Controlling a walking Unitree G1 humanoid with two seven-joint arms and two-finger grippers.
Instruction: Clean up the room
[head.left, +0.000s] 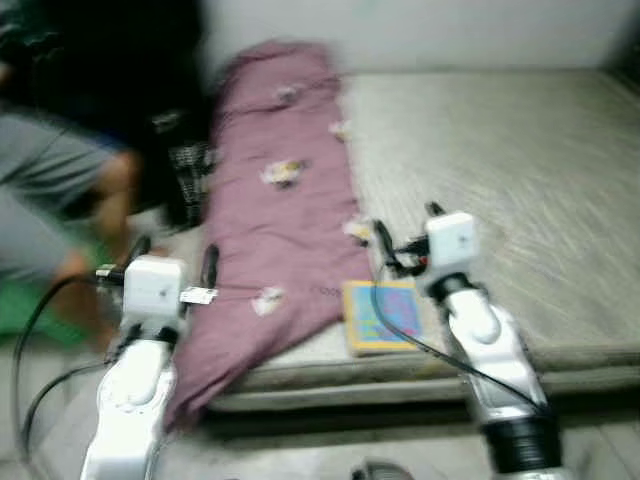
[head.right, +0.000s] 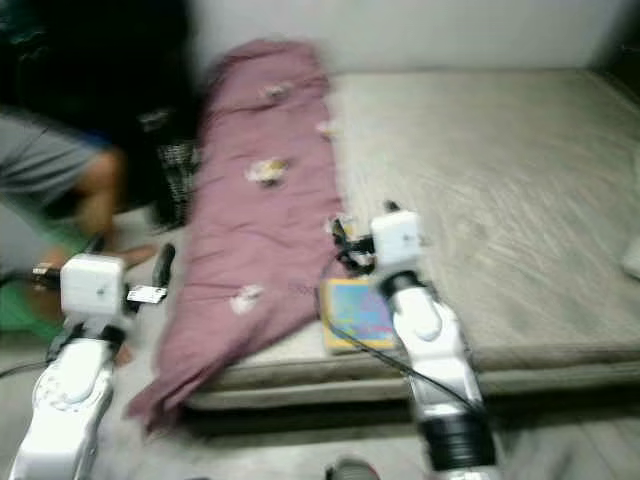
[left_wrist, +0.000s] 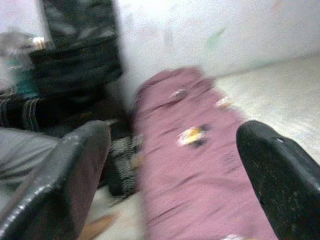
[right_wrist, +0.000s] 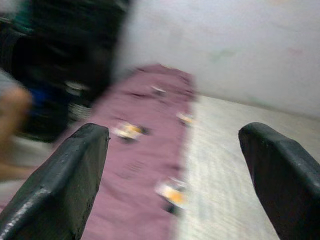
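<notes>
Both grippers, left (head.left: 172, 262) and right (head.left: 405, 235), gaped wide, empty | book (head.left: 380, 315) lay just below right | should descend squarely.

Wall: pale, plain, ran across top of frame (head.left: 450, 30); off-white w/ faint marks in wrist views.
Mattress: low, grey-beige, sat on floor (head.left: 500, 180), filled centre + right of frame; front edge was thick, shadow underneath.
Floor: light grey, showed along bottom (head.left: 300, 460) and at left beside mattress.
Dark furniture: black mass stood upper left against wall (head.left: 100, 60); detail too blurred to tell.
Basket/crate: dark, mesh-like, sat on floor just left of mattress (head.left: 188, 175).
Light: dim, soft, indoor; whole pic was motion-blurred.
Green patch: lower left on floor (head.left: 20, 305), unclear what.
</notes>
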